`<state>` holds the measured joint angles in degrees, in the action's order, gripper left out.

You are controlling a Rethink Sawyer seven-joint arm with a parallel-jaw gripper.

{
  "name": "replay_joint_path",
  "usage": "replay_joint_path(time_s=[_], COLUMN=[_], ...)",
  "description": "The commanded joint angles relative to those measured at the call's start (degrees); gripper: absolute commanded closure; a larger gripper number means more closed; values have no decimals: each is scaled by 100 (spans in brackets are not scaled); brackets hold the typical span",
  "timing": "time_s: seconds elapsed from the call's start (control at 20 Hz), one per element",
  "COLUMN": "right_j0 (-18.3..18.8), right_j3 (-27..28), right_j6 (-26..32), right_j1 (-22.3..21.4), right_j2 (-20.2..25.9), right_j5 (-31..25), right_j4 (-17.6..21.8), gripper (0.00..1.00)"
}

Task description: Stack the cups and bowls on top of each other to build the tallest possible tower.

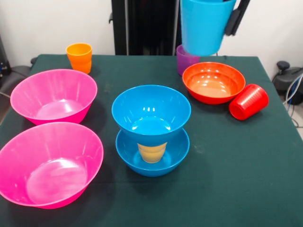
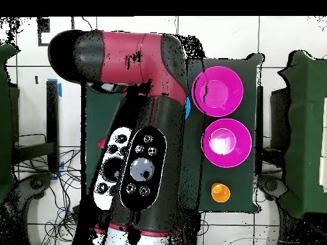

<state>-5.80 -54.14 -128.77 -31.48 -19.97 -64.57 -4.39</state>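
Note:
My gripper is shut on the light blue cup and holds it high above the table's front right, nearer the camera than the purple cup. One black finger shows on the cup's right wall. The tower stands mid-table: a blue bowl holds the yellow cup, and a second blue bowl sits upright on that cup. The orange cup stands far left. The red cup lies on its side beside the orange-red bowl. In the overhead view the gripper is hidden under the arm.
Two pink bowls sit at the left, one behind the other. In the overhead view the pink bowls and the orange cup show at the right. The table has bare green cloth at the front right.

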Motion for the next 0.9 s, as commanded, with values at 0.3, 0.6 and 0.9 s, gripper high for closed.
replay_joint_path(time_s=[0.3, 0.6, 0.9], right_j0=[98, 153, 137], right_j3=[-1071, -1152, -1282], right_j6=[1006, 884, 672], right_j1=[139, 239, 351], right_j2=[826, 898, 885], right_j5=[524, 682, 1092], right_j4=[561, 608, 718], gripper=[100, 100, 100])
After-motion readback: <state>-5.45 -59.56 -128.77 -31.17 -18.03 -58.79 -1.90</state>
